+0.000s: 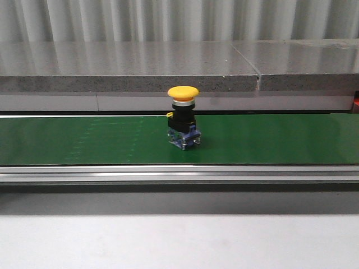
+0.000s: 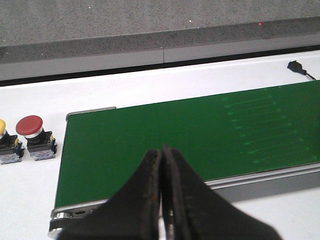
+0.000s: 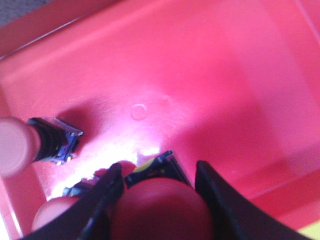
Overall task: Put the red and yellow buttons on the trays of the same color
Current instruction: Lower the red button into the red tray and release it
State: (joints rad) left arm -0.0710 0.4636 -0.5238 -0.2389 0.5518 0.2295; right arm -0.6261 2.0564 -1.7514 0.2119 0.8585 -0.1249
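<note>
A yellow button (image 1: 183, 120) stands upright on the green belt (image 1: 84, 140) in the front view; neither gripper shows there. My left gripper (image 2: 161, 150) is shut and empty over the belt's near edge, at its end. Beside that end, on the white table, stand a red button (image 2: 30, 131) and a yellow-capped one (image 2: 3, 135) cut by the frame edge. My right gripper (image 3: 159, 170) is low inside the red tray (image 3: 225, 75), its fingers closed on the cap of a red button (image 3: 160, 210). Two more red buttons (image 3: 17, 145) (image 3: 50, 215) lie in the tray.
A grey stone ledge (image 1: 129, 78) runs behind the belt, and a metal rail (image 1: 179, 172) along its front. A black plug (image 2: 296, 66) lies on the white table beyond the belt. A yellow sliver (image 3: 312, 232) shows past the red tray's rim.
</note>
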